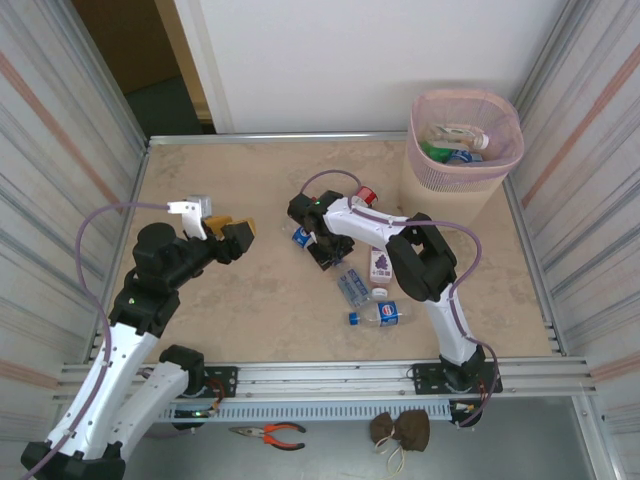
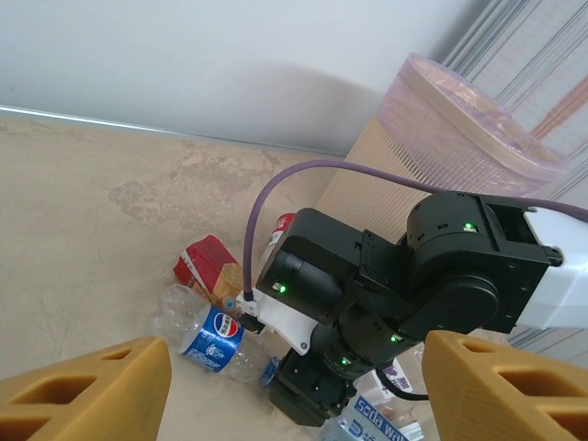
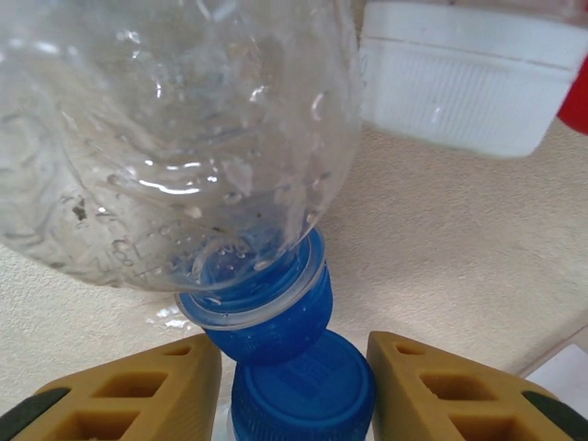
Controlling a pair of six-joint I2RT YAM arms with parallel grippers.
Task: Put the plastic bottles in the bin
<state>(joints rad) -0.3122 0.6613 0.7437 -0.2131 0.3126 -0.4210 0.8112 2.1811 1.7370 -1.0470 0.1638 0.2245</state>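
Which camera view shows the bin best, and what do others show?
Top external: it looks down on the bin, showing its whole pink rim and the bottles inside. Left wrist catches the bin from the side, mesh top and beige wall, not the inside.

Seen from overhead, the light is bright, even and diffuse. Under the right claw and its arm the table carries only faint, soft-edged shadows. The ribbed side walls well out to either side of it catch streaky reflections.

In the left wrist view, the left claw has fingers that sit out of focus in the bottom corners. Far ahead and to the right of them the bin has a washed-out rim, and a grey shadow lies on the wall behind.

In the right wrist view, the clear bottle just above the right claw glitters with white glare spots. The white cap up and right of the claw is blurred, possibly from closeness.
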